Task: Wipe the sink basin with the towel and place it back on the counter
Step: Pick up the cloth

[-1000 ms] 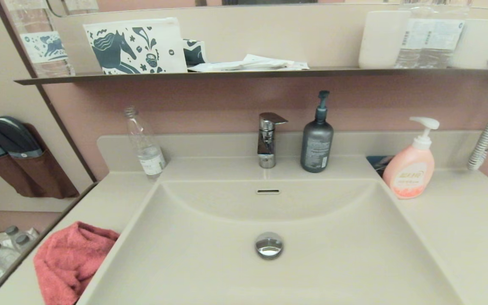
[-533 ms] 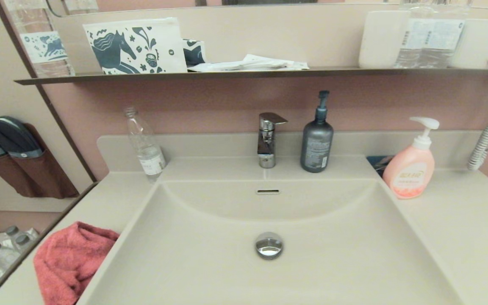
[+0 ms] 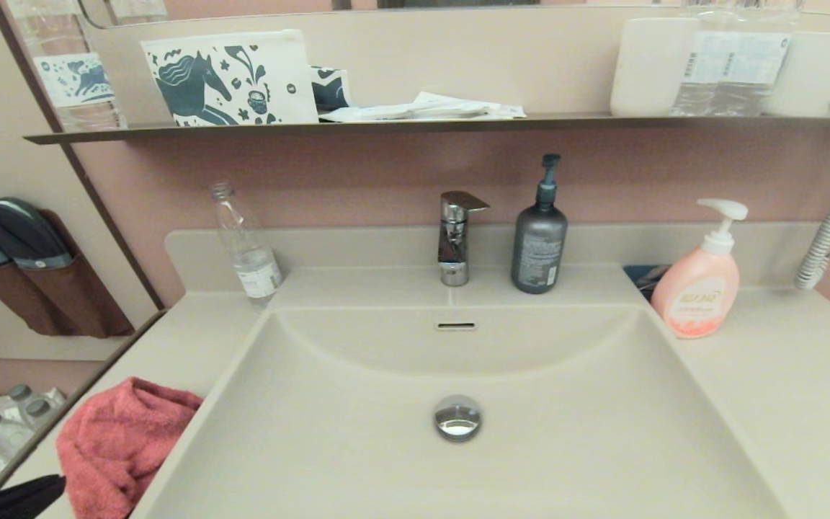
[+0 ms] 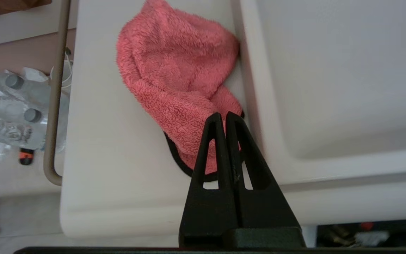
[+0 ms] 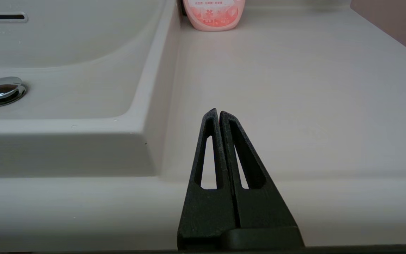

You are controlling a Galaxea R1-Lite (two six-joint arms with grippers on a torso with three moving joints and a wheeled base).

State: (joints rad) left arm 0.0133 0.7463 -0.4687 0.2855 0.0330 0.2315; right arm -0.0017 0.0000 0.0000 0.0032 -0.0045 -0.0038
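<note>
Head view: towel (image 3: 123,447) bunched on the table (image 3: 782,375) at its near left corner, touching the left rim of the sink (image 3: 458,461). Sink bare, drain plug (image 3: 457,417) at centre, overflow slot above it. Tap (image 3: 456,238), dark pump bottle (image 3: 539,234) and clear bottle (image 3: 246,245) along the back edge; pink soap bottle (image 3: 697,277) at the back right. A dark tip of the left hand (image 3: 15,499) shows at the near left corner, beside the towel. Right hand not visible from here.

Left wrist view: left hand (image 4: 225,118) closed, fingers pressed together, holding nothing, poised above the near end of the towel, where the black trim curls. Towel lies on the table right against the sink rim; this view shows the trim and the water bottles (image 4: 9,102) on a lower level past the table's left edge.

Right wrist view: right hand (image 5: 218,114) closed and empty, low over the near edge of the table right of the sink, parked. Shows the drain plug and soap bottle from the side; no towel.

Progress, as judged: nothing done. Pickup, wiping and return all remain.
</note>
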